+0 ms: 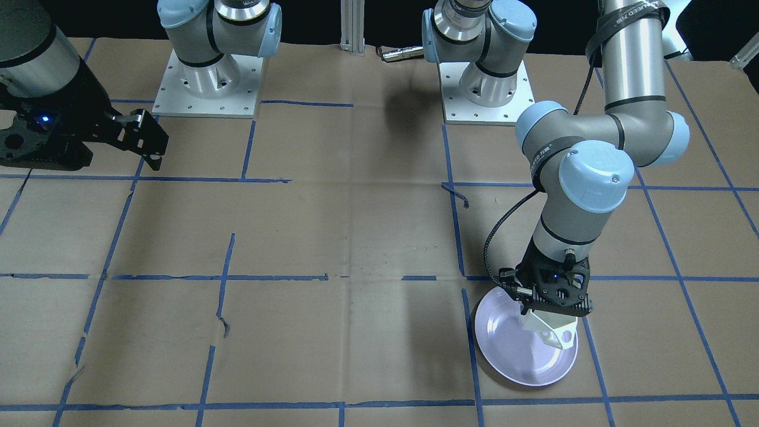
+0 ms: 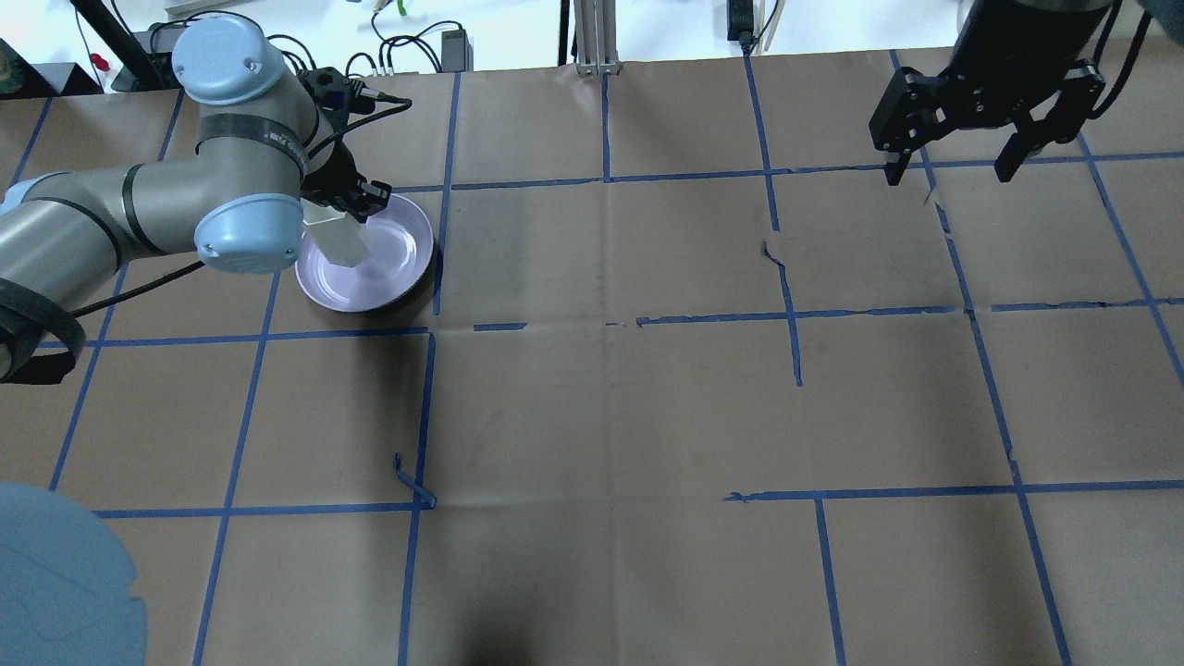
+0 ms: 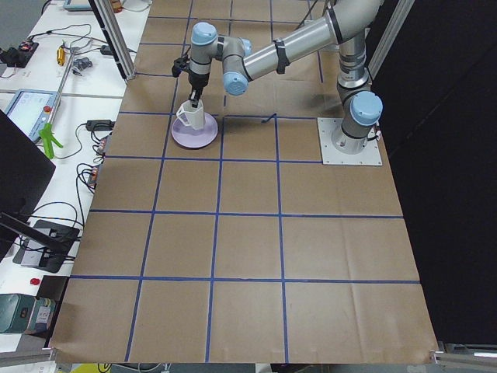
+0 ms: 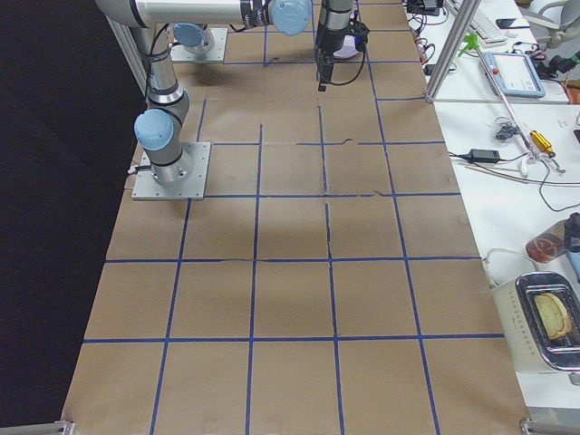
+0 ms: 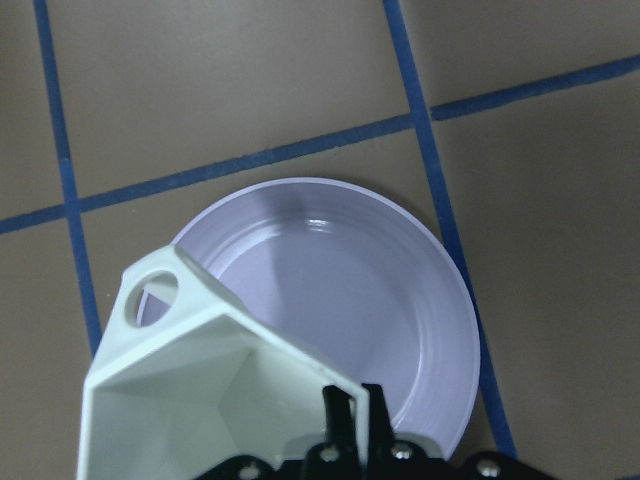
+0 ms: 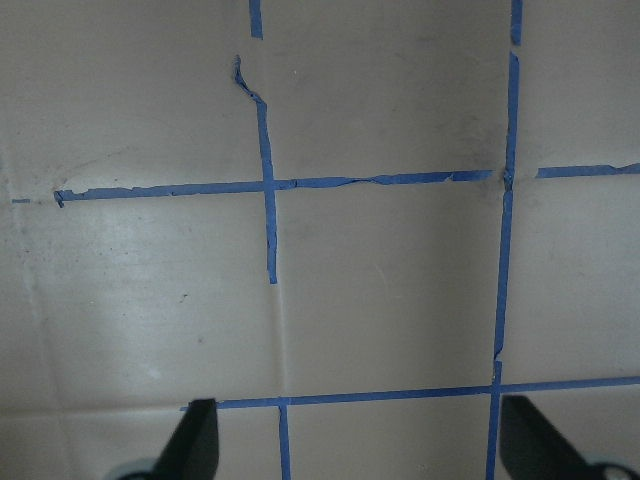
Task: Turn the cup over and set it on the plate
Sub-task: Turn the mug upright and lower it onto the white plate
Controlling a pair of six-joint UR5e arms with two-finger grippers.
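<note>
Progress looks well along: in the wrist view the left claw [image 5: 352, 412] is clenched on one wall of the white faceted cup [image 5: 190, 400], one finger inside the rim and one outside. The cup's mouth opens up toward the camera, so the flip appears done. The cup hangs directly below the claw with its angular handle [image 5: 150, 297] pointing away from the fingers. In the left side view the cup looks slightly tilted rather than squarely upright. Beneath it lies the pale lavender plate [image 5: 455, 320], and the cup is over the plate's left part, inside the rim line. Whether its base already touches the plate I cannot tell. What seems left is settling the cup level on the plate, letting go and lifting clear. The plate rests on the brown taped surface [image 5: 250, 80]. Far off at the right, well apart from both, the right claw [image 2: 951, 171] hangs released and empty over bare surface.
</note>
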